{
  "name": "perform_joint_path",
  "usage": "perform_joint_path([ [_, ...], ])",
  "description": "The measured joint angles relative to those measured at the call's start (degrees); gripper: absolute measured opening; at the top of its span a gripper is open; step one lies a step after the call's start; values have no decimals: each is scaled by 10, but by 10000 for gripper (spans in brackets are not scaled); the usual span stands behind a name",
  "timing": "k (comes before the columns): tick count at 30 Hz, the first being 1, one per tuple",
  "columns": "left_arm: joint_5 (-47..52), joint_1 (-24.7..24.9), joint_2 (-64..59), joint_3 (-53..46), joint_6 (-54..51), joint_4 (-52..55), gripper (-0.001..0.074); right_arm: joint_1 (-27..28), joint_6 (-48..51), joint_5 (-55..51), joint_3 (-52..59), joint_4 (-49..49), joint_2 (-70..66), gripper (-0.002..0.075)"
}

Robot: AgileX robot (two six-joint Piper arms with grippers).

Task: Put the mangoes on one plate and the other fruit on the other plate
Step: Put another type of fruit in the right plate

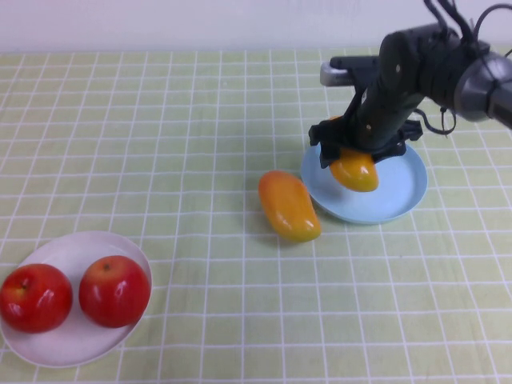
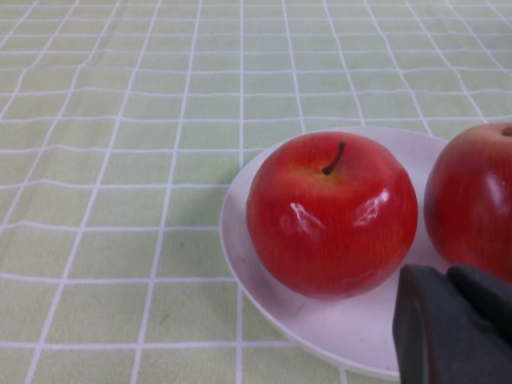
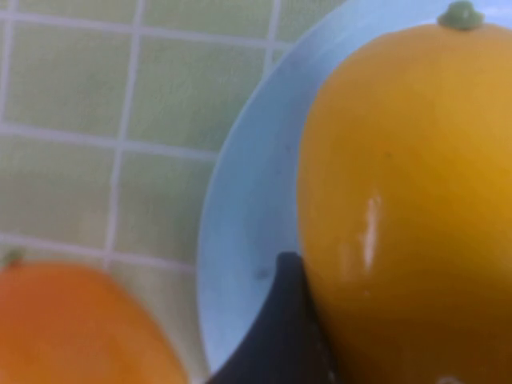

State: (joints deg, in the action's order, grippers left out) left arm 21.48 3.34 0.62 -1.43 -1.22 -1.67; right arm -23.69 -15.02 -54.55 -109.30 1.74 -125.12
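One mango (image 1: 356,171) (image 3: 408,200) is in my right gripper (image 1: 354,158), which is spread wide around it over the back left part of the light blue plate (image 1: 396,196) (image 3: 240,216). One dark finger (image 3: 282,328) presses the mango's side. I cannot tell whether the mango touches the plate. The second mango (image 1: 289,206) (image 3: 72,328) lies on the cloth just left of the blue plate. Two red apples (image 1: 35,298) (image 1: 114,290) sit side by side on the white plate (image 1: 76,248) at the front left. My left gripper (image 2: 464,320) hangs shut and empty beside the apples (image 2: 332,212) (image 2: 472,196), out of the high view.
A green checked cloth (image 1: 176,144) covers the whole table. The right arm (image 1: 424,64) reaches in from the back right above the blue plate. A white wall runs along the table's far edge.
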Motion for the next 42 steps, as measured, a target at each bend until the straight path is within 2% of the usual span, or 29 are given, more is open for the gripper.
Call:
perform_joint_path([
  [7,0,0,0,0,0,0,4,7,1,25,-1,11,-37,544],
  [12,0,0,0,0,0,0,4,7,3,25,-1,27,-39,654],
  [16,0,0,0,0,0,0,4,7,3,15,-1,29,-36,682],
  [23,0,0,0,0,0,0,4,7,19,-48,-34,-6,6,687],
  [26,0,0,0,0,0,0,4,0,71,-78,-50,6,31,687],
  [29,0,0,0,0,0,0,4,-20,150,-110,-60,46,46,672],
  [33,0,0,0,0,0,0,4,-55,200,-134,-61,94,48,650],
  [38,0,0,0,0,0,0,4,-95,234,-121,-61,92,35,643],
  [42,0,0,0,0,0,0,4,-107,241,-116,-61,66,15,643],
])
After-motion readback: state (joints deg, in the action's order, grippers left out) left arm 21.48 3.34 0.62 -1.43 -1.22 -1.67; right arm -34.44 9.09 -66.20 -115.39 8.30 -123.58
